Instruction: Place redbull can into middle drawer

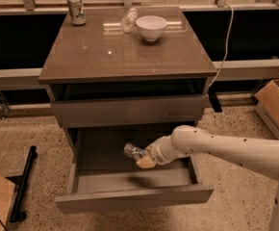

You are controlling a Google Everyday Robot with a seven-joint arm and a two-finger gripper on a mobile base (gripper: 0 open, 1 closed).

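The redbull can (132,151), small and silvery, lies tilted in my gripper (140,158), just above the drawer floor. The gripper is shut on it, and its yellowish fingertips (146,162) show under the can. My white arm (211,148) reaches in from the right, over the drawer's right side. The middle drawer (134,199) is pulled out wide, with its grey floor (101,150) showing. A dark shadow lies on the floor below the can.
A matching closed drawer front (130,110) sits above. On the cabinet top (96,52) stand a green-and-white soda can (76,8), a white bowl (151,27) and a clear plastic item (129,19). A cardboard box (276,102) is at the right and a black stand (23,184) at the left.
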